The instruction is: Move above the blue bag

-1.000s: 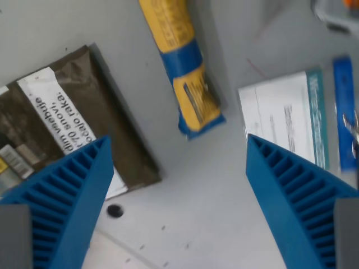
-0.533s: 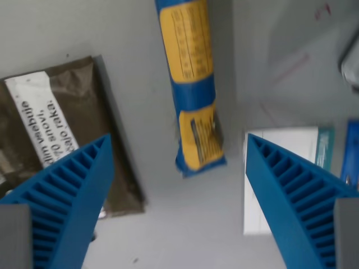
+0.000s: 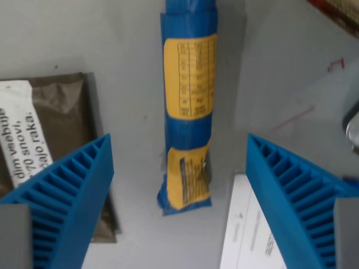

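Blue bag: a long, narrow blue bag [image 3: 188, 106] with two yellow printed labels lies flat on the counter [image 3: 84, 39], running from the far edge of the wrist view down toward the near side, almost straight up and down in the frame, its sealed end nearest the camera.
Bag position: it sits in the middle of the view, between the two blue fingers and slightly toward the wrist view's right of the midpoint.
Hand: the hand [image 3: 179, 168] hangs over the counter with its ribbed blue fingers [image 3: 67, 196] spread wide apart, nothing between them but the bag's near end below; no contact with the bag is visible.
Brown pouch: a dark brown pouch [image 3: 53, 145] with a white text label lies at the wrist view's left, near the bag but apart from it, partly hidden by the left finger.
White paper: a white printed sheet or box [image 3: 244, 230] lies at the near right, just beside the bag's near end, partly behind the right finger.
Counter marks: thin red marks [image 3: 336, 63] show on the grey surface at the far right.
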`<state>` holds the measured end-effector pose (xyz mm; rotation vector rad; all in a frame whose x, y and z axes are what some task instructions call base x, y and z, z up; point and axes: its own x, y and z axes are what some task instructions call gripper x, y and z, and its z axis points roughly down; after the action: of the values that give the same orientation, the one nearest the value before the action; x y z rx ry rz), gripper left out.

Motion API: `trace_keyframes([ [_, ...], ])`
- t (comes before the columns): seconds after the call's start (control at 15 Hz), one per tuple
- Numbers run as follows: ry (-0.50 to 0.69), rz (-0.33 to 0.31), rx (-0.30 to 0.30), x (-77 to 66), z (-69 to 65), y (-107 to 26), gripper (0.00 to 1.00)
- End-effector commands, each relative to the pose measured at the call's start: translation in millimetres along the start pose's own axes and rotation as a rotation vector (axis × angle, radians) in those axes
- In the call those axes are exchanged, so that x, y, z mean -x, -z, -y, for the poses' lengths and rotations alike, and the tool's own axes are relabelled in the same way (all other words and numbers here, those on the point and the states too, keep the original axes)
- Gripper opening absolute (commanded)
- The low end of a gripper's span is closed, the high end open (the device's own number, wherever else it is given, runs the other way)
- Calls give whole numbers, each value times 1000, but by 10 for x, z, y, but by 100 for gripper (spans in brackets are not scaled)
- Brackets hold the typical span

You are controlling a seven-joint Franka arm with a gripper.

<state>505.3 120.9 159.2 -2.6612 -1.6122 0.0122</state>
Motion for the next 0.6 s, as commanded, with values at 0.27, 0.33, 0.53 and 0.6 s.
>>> trace_keyframes([
  [0.27,125,21,5,-82,-61,-84,100],
  [0.33,119,22,3,-86,-65,-92,100],
  [0.53,96,25,1,-95,-75,-109,100],
  [0.6,89,26,0,-97,-78,-113,100],
])
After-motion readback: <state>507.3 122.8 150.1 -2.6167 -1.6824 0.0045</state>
